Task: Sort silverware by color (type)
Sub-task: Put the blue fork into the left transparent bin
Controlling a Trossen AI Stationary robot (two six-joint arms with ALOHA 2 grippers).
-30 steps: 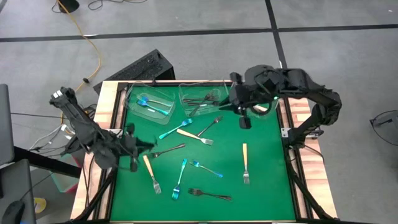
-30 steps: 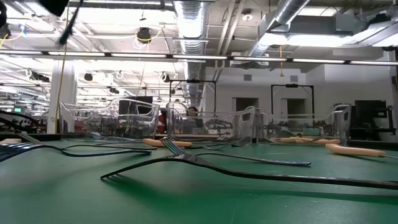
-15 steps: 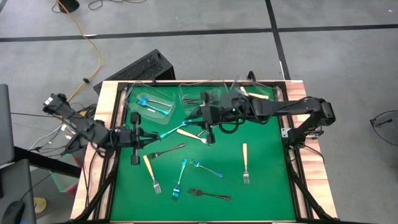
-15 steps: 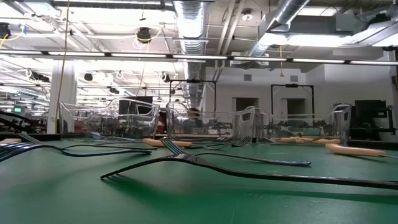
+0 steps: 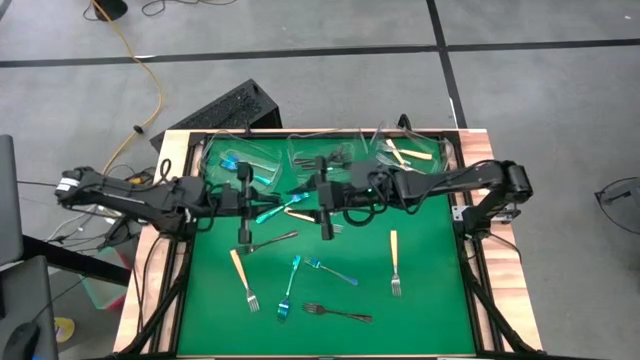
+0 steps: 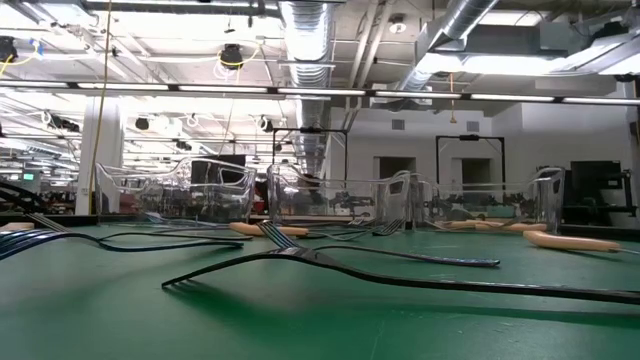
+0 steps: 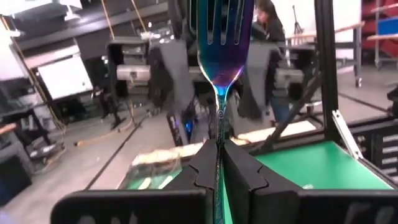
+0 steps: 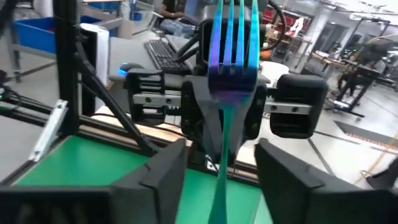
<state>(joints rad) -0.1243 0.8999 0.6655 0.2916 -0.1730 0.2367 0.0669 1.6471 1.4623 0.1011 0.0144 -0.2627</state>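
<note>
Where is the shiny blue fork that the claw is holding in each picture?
High view: blue fork mid-table, between both arms.
Low view: not in it.
Left wrist view: centre, pinched in left claw.
Right wrist view: centre, inside open right claw.
Shared landmark: green mat.

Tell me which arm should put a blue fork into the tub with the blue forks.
Left. The left gripper is shut on a blue fork close by that tub; the right gripper stands open, farther off.

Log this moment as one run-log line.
left gripper: shut on iridescent fork | right gripper: open, teal fork handle between its fingers | grippers facing each other above green mat
</note>
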